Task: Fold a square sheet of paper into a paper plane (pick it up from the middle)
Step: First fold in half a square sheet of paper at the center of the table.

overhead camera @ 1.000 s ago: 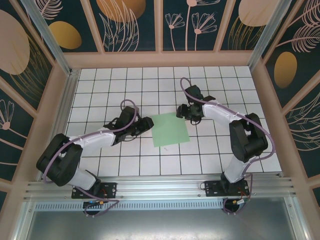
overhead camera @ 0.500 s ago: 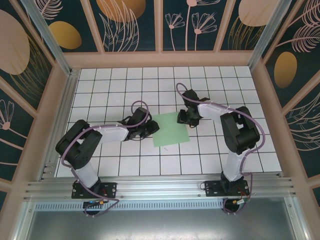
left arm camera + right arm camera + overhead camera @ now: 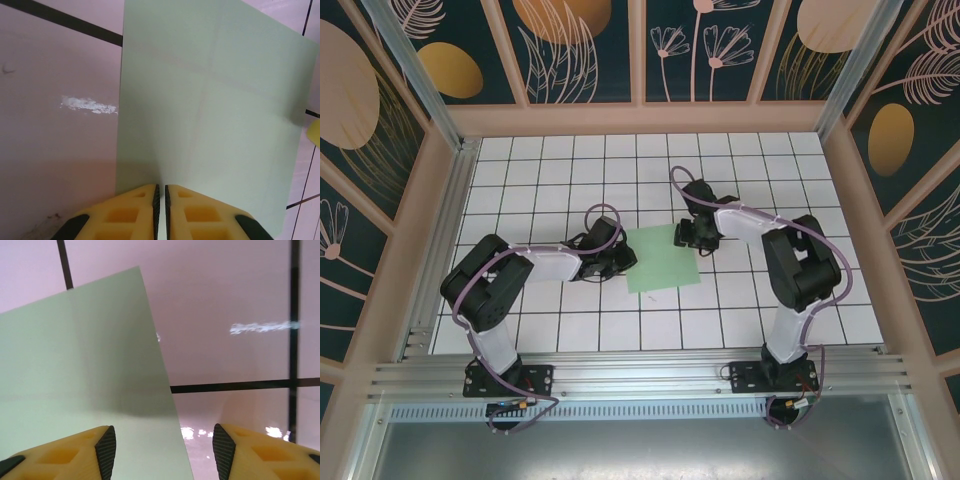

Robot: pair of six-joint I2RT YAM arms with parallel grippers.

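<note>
The square sheet of paper (image 3: pixel 661 260) lies flat in the middle of the table (image 3: pixel 560 170). No fold is made yet, so almost all the work for a plane is left. The left gripper (image 3: pixel 160 196) is pressed together at the sheet's left edge; I cannot tell if it pinches paper. The right gripper (image 3: pixel 164 442) is spread wide over the sheet's far right corner.
</note>
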